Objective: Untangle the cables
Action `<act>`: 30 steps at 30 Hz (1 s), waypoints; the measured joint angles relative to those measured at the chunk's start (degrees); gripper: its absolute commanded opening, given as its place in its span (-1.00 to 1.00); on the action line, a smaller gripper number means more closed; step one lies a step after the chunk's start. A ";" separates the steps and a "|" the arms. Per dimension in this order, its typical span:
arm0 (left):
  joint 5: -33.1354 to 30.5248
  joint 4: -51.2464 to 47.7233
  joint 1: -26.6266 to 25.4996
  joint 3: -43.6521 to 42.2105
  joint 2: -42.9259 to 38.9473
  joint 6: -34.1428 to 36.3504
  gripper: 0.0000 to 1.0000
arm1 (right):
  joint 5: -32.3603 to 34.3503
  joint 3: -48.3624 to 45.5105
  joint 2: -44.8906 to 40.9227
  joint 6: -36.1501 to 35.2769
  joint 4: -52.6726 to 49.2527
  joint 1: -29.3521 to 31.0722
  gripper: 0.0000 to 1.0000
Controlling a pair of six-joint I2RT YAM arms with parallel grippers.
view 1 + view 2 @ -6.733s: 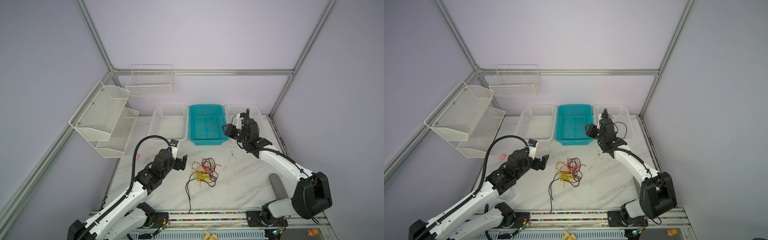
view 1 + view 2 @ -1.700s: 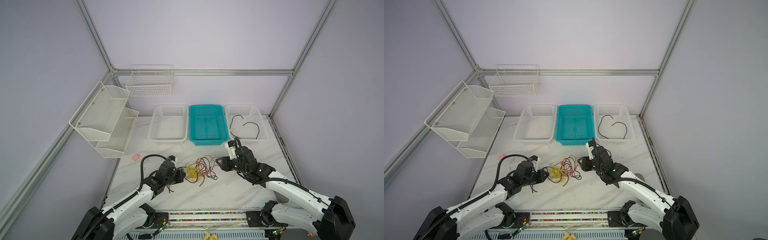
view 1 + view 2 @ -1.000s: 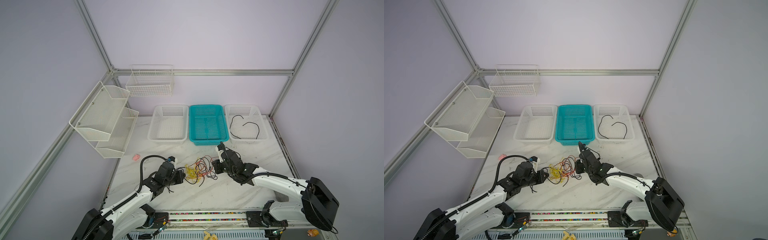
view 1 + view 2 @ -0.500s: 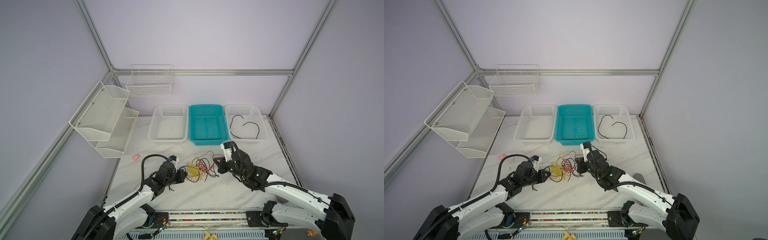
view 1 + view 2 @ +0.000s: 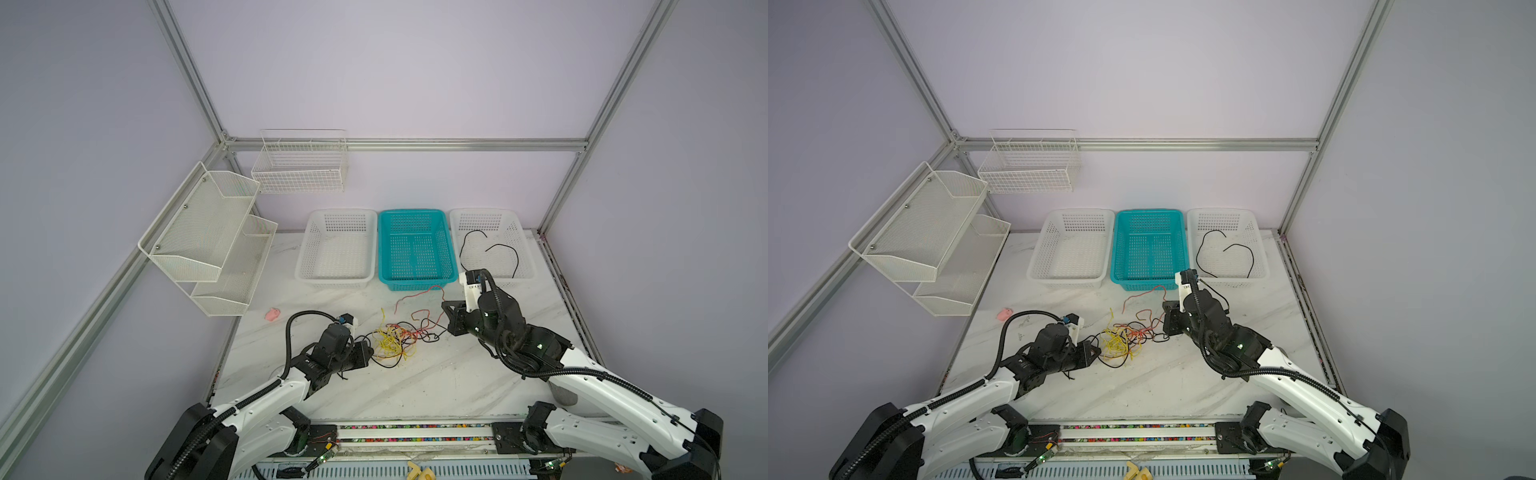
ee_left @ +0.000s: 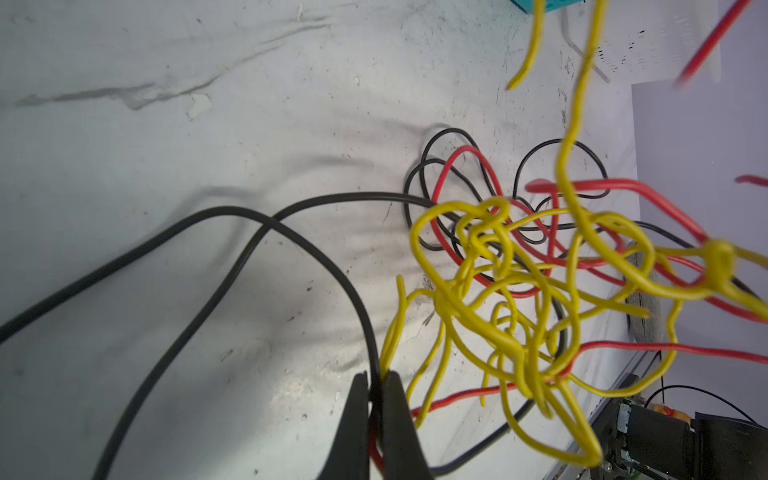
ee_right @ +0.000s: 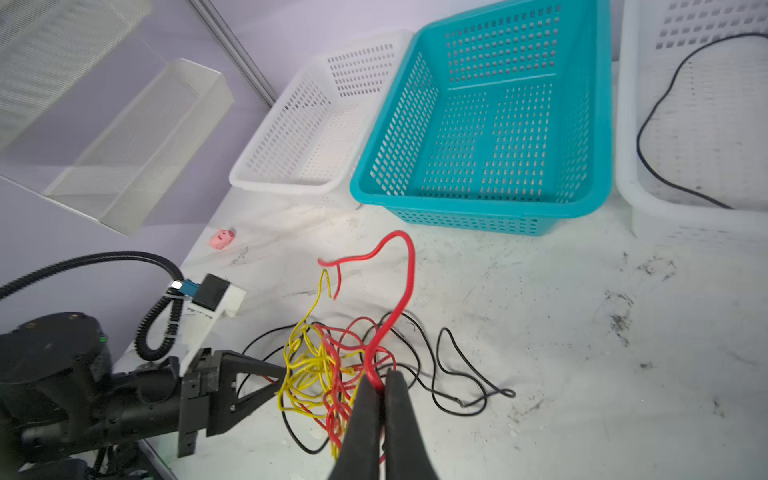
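Observation:
The cables point(image 5: 395, 338) point(image 5: 1121, 338) lie as one tangle of yellow, red and black wires on the marble table's middle. My left gripper point(image 5: 371, 353) point(image 6: 376, 376) is shut on black, yellow and red strands at the tangle's left edge. My right gripper point(image 5: 446, 320) point(image 7: 380, 380) is shut on a red cable point(image 7: 409, 270) at the tangle's right side. That cable arches upward, and its free end hangs down to the left. One black cable point(image 5: 490, 249) point(image 7: 665, 104) lies alone in the right white basket.
Three baskets line the back: a white one point(image 5: 338, 214), a teal one point(image 5: 413, 214) and the right white one point(image 5: 525, 266). A small pink object point(image 5: 272, 313) lies at the left. Mesh shelves point(image 5: 208, 232) and a wire rack point(image 5: 301, 166) hang on the walls.
My right gripper has shut on the red cable and drawn it up, so a red strand now stands toward the teal basket. My left gripper has come down and shut on the tangle's left edge.

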 measured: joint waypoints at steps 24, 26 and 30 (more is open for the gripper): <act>-7.02 -6.62 0.02 -0.04 -0.79 0.48 -1.00 | 0.98 15.28 -10.25 -3.50 -15.52 -3.41 -1.00; -6.97 -6.78 0.02 -0.04 -0.37 0.46 -1.00 | -1.29 15.15 -10.23 -4.13 -15.37 -3.43 -1.00; -6.32 -6.29 0.02 -0.04 0.07 0.39 -1.00 | -5.97 13.53 -11.41 -4.94 -13.14 -3.50 -1.00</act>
